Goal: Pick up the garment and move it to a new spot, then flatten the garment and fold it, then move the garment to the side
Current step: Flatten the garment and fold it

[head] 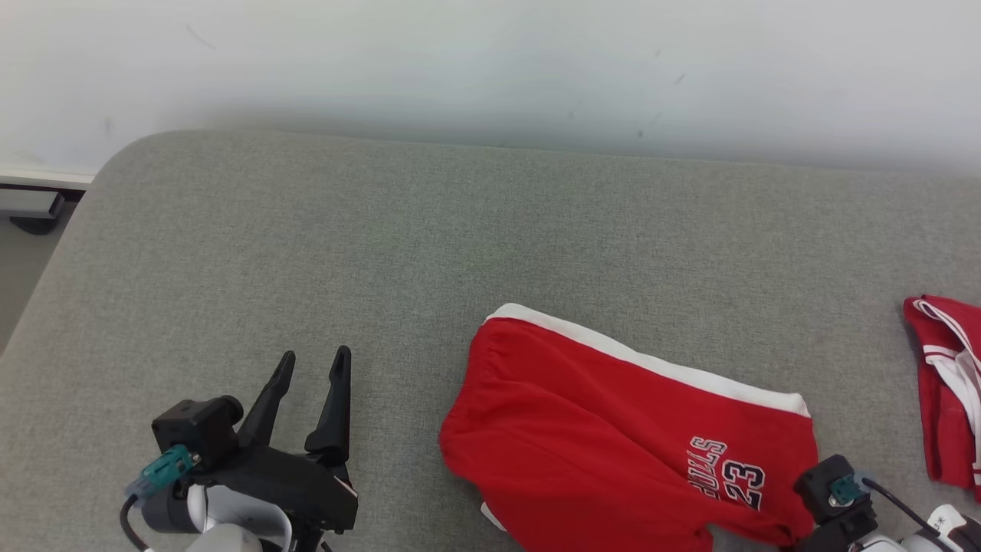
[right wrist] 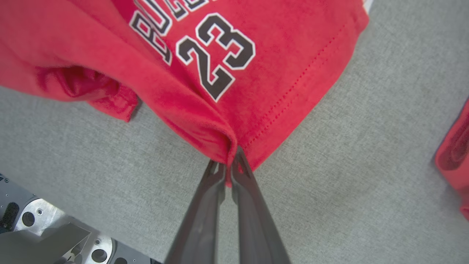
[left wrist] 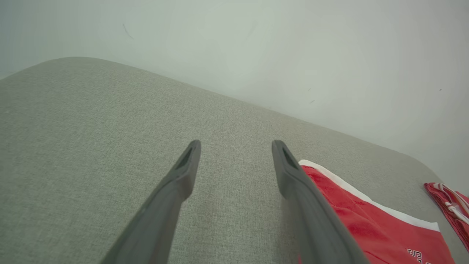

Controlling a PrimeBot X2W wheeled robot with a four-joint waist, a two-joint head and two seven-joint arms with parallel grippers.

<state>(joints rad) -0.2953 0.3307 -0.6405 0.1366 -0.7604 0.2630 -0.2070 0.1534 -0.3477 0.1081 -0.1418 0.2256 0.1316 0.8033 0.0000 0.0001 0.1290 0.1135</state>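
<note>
Right claw (right wrist: 228,167) is clamped tight on the red garment (head: 613,429). It's got the hem corner just below the "23", cloth bunching into a ridge right at the tips, mid-frame in the right wrist view. In the head view the garment sprawls over the lower centre-right of the grey fabric surface (head: 306,230), white trim along its upper edge, lettering twd the lower right, and the right arm comes in at the bottom-right corner against the garment's lower hem. Left claw (head: 315,354) is at lower left of the frame, jaws spread wide, nothing btwn them, hovering over bare fabric, clear of the garment's left edge. In the left wrist view the garment's white trim peeks out at lower right. A 2nd red garment (head: 946,383) lies at the far right edge, apart from the 1st. Pale wall (head: 490,61) runs across the top.
</note>
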